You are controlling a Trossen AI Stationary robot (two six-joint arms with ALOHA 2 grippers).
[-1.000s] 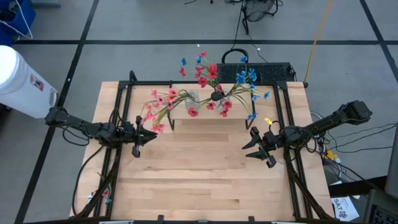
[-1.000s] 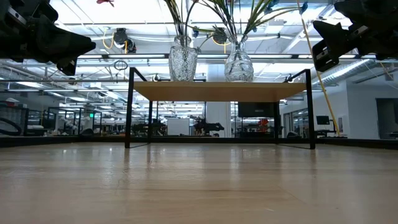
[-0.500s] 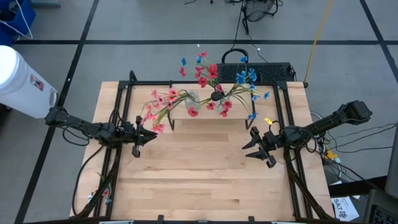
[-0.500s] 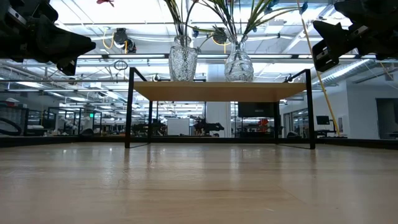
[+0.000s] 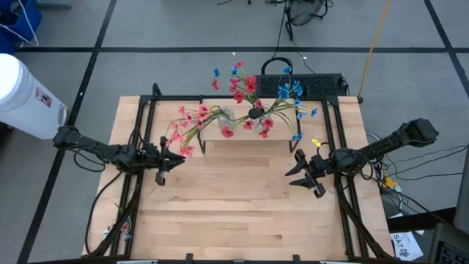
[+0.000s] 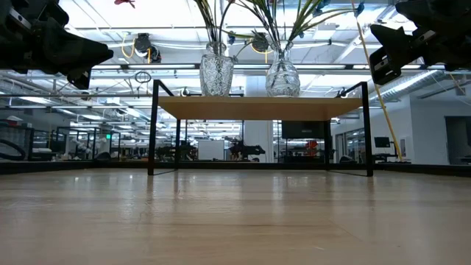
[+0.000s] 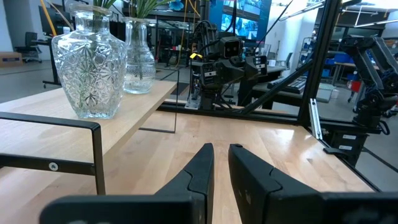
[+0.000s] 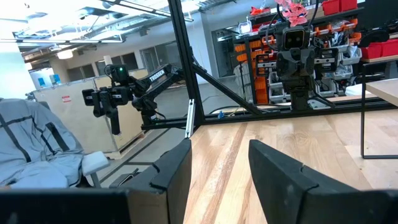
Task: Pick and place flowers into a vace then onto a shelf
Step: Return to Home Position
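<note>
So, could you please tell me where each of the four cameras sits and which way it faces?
High view: above the table, facing straight down; left gripper and right gripper show.
Low view: at table-top height, facing level toward the shelf; arm parts in upper corners.
Left wrist view: on the left wrist, facing the vases; own fingers, narrowly apart.
Right wrist view: on the right wrist, facing the left arm; own fingers, wide apart.
Shared: low and left wrist views both show the vases.

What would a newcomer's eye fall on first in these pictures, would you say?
The red, pink and blue flowers fanning out of two glass vases on the shelf at the table's back. Then the left gripper and right gripper, hovering near the table's sides.
</note>
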